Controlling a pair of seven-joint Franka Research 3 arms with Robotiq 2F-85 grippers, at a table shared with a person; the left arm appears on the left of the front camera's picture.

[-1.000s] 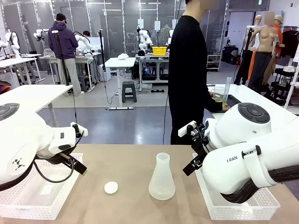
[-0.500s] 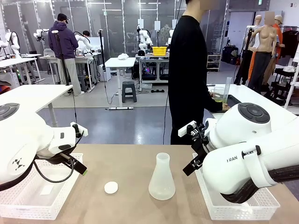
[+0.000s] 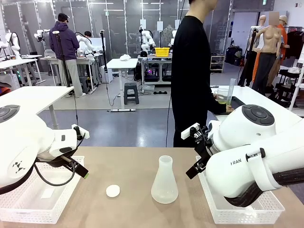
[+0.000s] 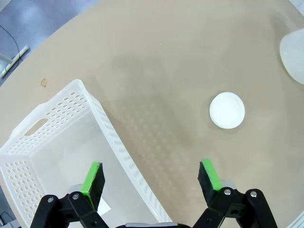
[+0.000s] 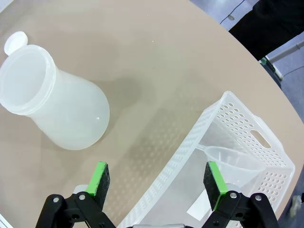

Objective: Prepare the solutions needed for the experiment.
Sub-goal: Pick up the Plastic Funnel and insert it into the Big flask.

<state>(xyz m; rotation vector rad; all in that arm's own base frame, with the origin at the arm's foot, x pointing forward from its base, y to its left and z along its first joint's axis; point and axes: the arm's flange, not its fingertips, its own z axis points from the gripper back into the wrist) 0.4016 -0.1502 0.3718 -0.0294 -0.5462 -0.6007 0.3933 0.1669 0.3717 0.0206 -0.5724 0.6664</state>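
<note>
Both arms hang over their baskets, idle, presumably waiting on the person (image 3: pixel 192 71). Left end effector (image 4: pixel 151 176) is spread wide and empty, straddling the rim of the left basket (image 4: pixel 57 137); a white disc (image 4: pixel 227 110) lies on the table just ahead of it. Right end effector (image 5: pixel 159 176) is likewise spread and empty over the right basket (image 5: pixel 247 123), which holds what looks like a clear funnel (image 5: pixel 232 164). The flask (image 5: pixel 52 95) ahead of it looks empty. The solutions (image 3: pixel 221 98), pale green in a beaker, sit well beyond the right end effector, at the person's side table.

The flask (image 3: pixel 164 184) is seen in frosted translucent plastic, the table (image 3: pixel 128 164) in matt tan, the basket (image 3: pixel 38 214) in perforated white plastic.
</note>
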